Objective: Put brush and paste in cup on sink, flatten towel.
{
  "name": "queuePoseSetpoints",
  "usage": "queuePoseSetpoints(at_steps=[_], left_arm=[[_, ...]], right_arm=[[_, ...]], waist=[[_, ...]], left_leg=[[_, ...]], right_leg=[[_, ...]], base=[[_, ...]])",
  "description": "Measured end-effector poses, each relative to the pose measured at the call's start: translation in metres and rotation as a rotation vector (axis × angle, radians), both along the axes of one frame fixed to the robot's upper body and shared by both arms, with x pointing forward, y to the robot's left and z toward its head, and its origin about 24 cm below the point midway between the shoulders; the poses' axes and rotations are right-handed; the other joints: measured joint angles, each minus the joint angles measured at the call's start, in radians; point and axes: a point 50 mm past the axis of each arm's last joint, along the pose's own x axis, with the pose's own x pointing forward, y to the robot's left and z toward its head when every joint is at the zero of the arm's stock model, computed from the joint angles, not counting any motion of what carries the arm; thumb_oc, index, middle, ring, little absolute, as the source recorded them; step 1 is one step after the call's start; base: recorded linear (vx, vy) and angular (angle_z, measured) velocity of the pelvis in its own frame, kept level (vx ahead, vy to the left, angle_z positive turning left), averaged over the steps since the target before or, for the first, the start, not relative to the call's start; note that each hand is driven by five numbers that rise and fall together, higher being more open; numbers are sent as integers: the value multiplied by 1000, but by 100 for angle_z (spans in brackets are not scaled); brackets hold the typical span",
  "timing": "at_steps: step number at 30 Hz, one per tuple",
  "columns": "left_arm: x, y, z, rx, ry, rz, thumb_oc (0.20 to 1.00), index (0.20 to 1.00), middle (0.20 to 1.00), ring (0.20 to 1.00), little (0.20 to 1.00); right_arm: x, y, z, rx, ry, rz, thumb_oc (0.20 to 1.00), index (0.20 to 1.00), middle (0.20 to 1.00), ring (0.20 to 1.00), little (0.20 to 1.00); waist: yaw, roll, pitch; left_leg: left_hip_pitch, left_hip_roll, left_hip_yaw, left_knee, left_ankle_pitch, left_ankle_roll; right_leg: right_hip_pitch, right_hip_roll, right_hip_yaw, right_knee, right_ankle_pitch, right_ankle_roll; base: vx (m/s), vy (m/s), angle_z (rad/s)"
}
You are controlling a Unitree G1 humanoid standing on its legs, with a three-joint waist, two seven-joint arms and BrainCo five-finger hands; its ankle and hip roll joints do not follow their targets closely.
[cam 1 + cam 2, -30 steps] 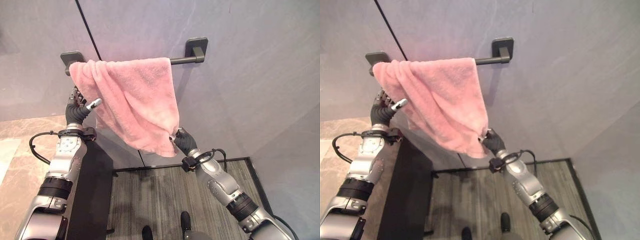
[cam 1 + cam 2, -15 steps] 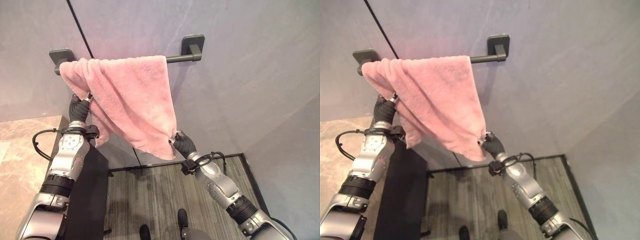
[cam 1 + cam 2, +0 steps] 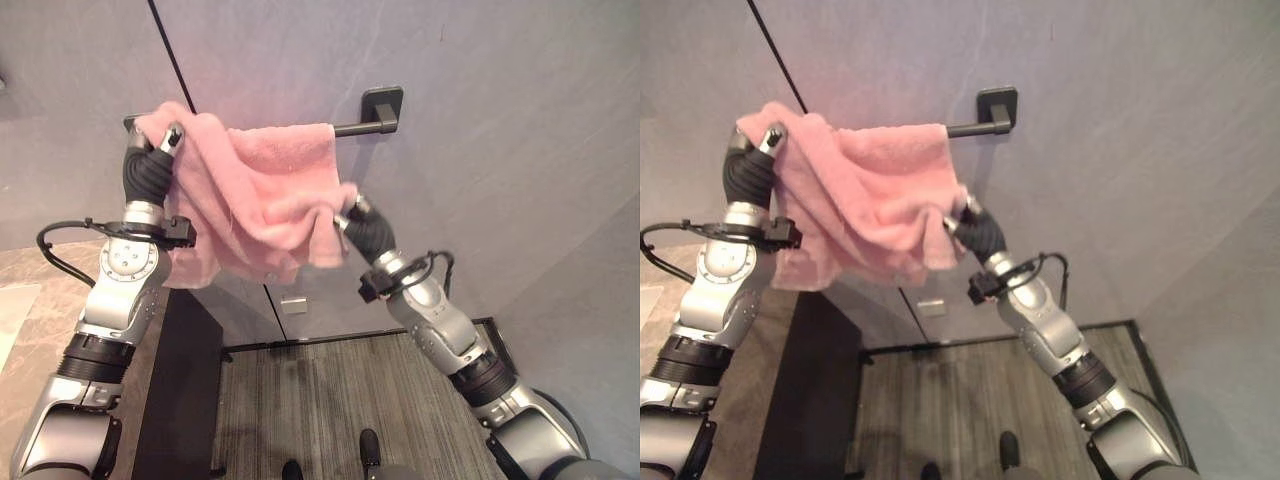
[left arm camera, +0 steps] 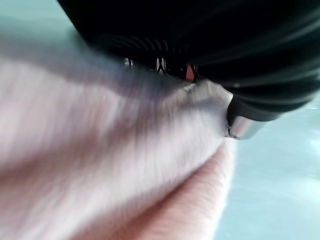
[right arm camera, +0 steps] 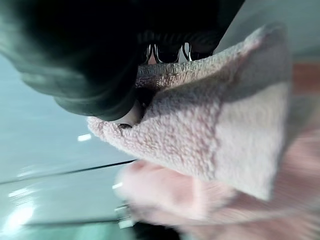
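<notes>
Both hands pinch the pink towel [image 3: 265, 195] in curled fingers: left hand [image 3: 150, 170] by the towel bar [image 3: 358, 126], right hand [image 3: 362, 228] lifting a corner. Flattening looks unfinished; towel bunched.

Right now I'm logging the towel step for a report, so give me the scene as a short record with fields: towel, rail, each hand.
towel: pink towel draped over the rail, bunched and folded, not flat
rail: dark towel rail on the grey wall; its right end and bracket are bare
left hand: left hand raised at the towel's left end near the rail, fingers curled into the cloth
right hand: right hand lifted beside the towel's right edge, pinching a lower corner
task status: towel not yet flattened
</notes>
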Motion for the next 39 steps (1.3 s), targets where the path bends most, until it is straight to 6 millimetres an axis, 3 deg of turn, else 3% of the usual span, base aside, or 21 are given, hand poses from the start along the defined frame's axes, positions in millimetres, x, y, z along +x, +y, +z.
queuePoseSetpoints(at_steps=[2,5,10,12,14,19,24,25,29,33,34,35,39], left_arm=[[0,-6,-4,-21,3,-24,200,200,200,200,200],[-1,-11,-16,-9,38,-50,200,200,200,200,200],[3,-12,-85,-65,278,-36,200,200,200,200,200],[0,-3,-113,-62,399,1,200,200,200,200,200],[0,11,-124,-71,447,62,200,200,200,200,200],[-1,17,-134,-44,493,103,200,200,200,200,200],[-5,14,-120,-73,431,105,200,200,200,200,200],[-7,9,-110,-86,381,83,200,200,200,200,200],[-8,5,-106,-118,342,83,200,200,200,200,200],[-11,12,-123,-107,409,125,200,200,200,200,200],[-16,15,-145,-141,479,148,200,200,200,200,200],[-17,12,-153,-160,504,150,200,200,200,200,200],[-10,5,-164,-179,548,149,200,200,200,200,200]], right_arm=[[-4,-1,6,38,-37,-3,200,200,200,200,200],[-6,-1,-15,25,31,-8,200,200,200,200,200],[-6,-4,-106,-133,390,-44,200,200,200,200,200],[-7,-8,-127,-164,479,-66,200,200,200,200,200],[-8,-16,-145,-199,551,-98,200,200,200,200,200],[-7,-17,-143,-206,544,-97,200,200,200,200,200],[-5,-13,-108,-188,403,-69,200,200,200,200,200],[-5,-13,-96,-186,345,-71,200,200,200,200,200],[-1,-13,-86,-192,284,-95,200,200,200,200,200],[-4,-18,-105,-210,352,-121,200,200,200,200,200],[-7,-23,-118,-228,393,-145,200,200,200,200,200],[-7,-26,-126,-244,419,-161,200,200,200,200,200],[-10,-43,-170,-298,598,-263,200,200,200,200,200]], waist=[[-1,1,0],[-14,2,1],[-15,11,1],[-19,16,1],[-17,25,-4],[-17,52,-23],[-15,50,-25],[-15,47,-26],[-14,41,-30],[-17,29,-38],[-18,28,-40],[-19,26,-42],[-23,22,-55]], left_leg=[[8,0,-3,0,0,0],[15,-1,-20,0,0,0],[28,-2,-25,0,0,0],[29,-1,-24,0,0,-1],[33,1,-25,0,1,-3],[46,2,-24,0,0,-1],[50,3,-32,0,0,-1],[49,3,-38,0,0,-1],[65,3,-44,0,-1,-1],[66,3,-44,0,-1,0],[68,2,-42,0,-2,1],[67,1,-42,-1,-2,1],[68,2,-36,-1,-3,3]], right_leg=[[11,0,-6,3,0,-1],[25,-2,-17,8,-2,0],[39,-4,-19,0,-10,0],[39,-4,-18,0,-12,-2],[43,-1,-19,0,-12,-2],[56,-1,-19,0,-13,-3],[65,-1,-32,0,-14,-4],[67,-1,-37,0,-14,-4],[84,-1,-40,0,-15,-3],[85,-2,-40,0,-16,-2],[86,-3,-39,0,-17,-1],[85,-3,-39,0,-17,-1],[84,-2,-37,0,-24,4]], base=[[-52,-16,7],[-80,-22,11],[-54,-11,3],[-16,-4,-1],[0,0,0],[0,0,0],[26,-6,6],[16,-2,9],[9,1,5],[0,0,0],[0,0,0],[-6,9,-3],[3,12,-3]])
